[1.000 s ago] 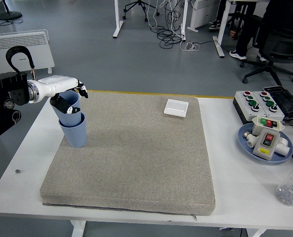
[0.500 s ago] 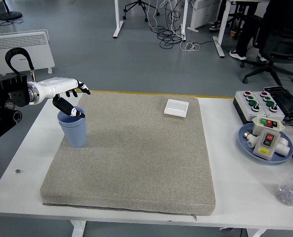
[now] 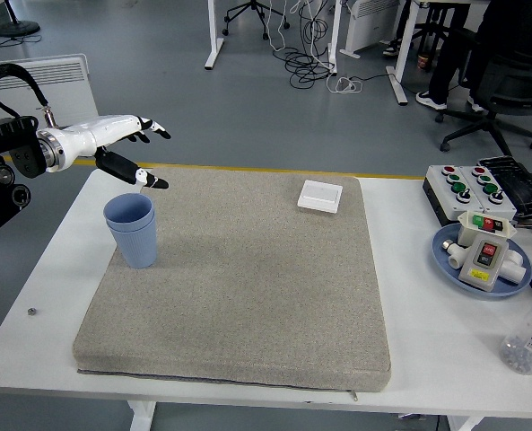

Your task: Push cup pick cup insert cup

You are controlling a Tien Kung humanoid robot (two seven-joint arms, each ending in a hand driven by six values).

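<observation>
Two blue cups point(image 3: 132, 231) stand nested, one inside the other, upright on the left part of the grey mat point(image 3: 248, 278). My left hand point(image 3: 140, 153) hovers above and slightly behind them, fingers spread and holding nothing. Its black forearm comes in from the left edge. The right arm does not show in the picture.
A small white square box point(image 3: 320, 195) lies on the mat's far side. At the right stand a button control box point(image 3: 475, 188), a blue plate point(image 3: 447, 251) with switch parts, and a plastic bottle point(image 3: 531, 338). A small screw point(image 3: 32, 312) lies on the table at left.
My left hand lowered the upper cup fully into the lower one, let go of it, then rose up and back with the fingers spread.
</observation>
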